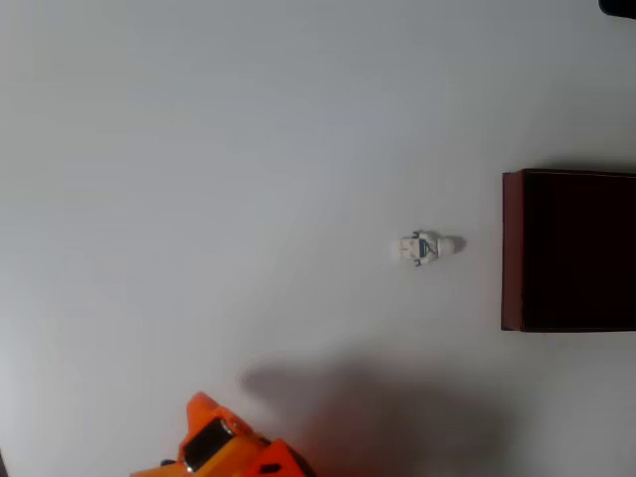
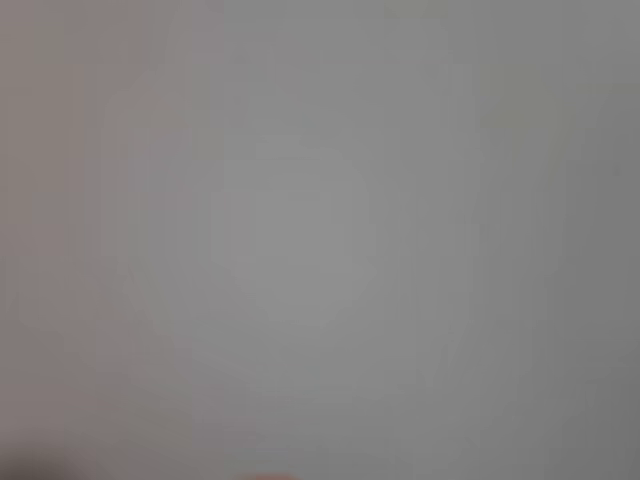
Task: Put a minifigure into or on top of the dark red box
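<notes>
Overhead view: 1 orange arm (image 1: 224, 447), glossy moulded plastic with a dark inset panel, is showing at the bottom edge. I cannot tell whether the claw's fingers are apart or together. A soft shadow is spreading right of the arm across the table (image 1: 199, 179), a smooth matte white surface. Up and to the right of the arm, well apart from it, the minifigure (image 1: 429, 246) is lying flat on its back, rounded white head pointing right. Further right, the dark red box (image 1: 567, 250) is sitting at the frame edge: straight maroon walls, near-black interior. Wrist view: blurred featureless grey.
</notes>
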You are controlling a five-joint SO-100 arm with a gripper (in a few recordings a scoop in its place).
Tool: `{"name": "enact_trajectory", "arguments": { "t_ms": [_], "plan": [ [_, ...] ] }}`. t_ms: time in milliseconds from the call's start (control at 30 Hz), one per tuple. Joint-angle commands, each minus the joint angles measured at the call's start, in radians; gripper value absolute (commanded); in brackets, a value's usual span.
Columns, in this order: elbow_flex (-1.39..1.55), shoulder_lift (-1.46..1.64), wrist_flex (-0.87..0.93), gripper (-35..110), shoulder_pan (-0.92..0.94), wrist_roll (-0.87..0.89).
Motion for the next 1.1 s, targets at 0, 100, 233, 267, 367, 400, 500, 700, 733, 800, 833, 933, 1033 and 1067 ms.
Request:
{"name": "enact_trajectory", "arguments": {
  "t_ms": [0,100,233,267,367,400,500,700,733,800,833,933,1033,1067],
  "plan": [
    [0.000,0.009,0.011,0,-0.023,-0.025],
    [0.000,0.009,0.011,0,-0.023,-0.025],
    [0.000,0.009,0.011,0,-0.023,-0.025],
    [0.000,0.009,0.011,0,-0.023,-0.025],
    [0.000,0.009,0.011,0,-0.023,-0.025],
    [0.000,0.009,0.011,0,-0.023,-0.025],
    [0.000,0.009,0.011,0,-0.023,-0.025],
    [0.000,0.009,0.011,1,-0.021,-0.020],
    [-0.002,0.009,0.011,3,-0.020,-0.003],
    [-0.003,0.009,0.003,9,0.044,0.037],
    [-0.015,0.009,0.002,10,0.072,0.029],
    [-0.101,-0.015,-0.002,12,0.160,-0.034],
    [-0.262,-0.130,0.005,15,0.265,-0.115],
    [-0.331,-0.206,0.011,15,0.304,-0.143]
  ]
}}
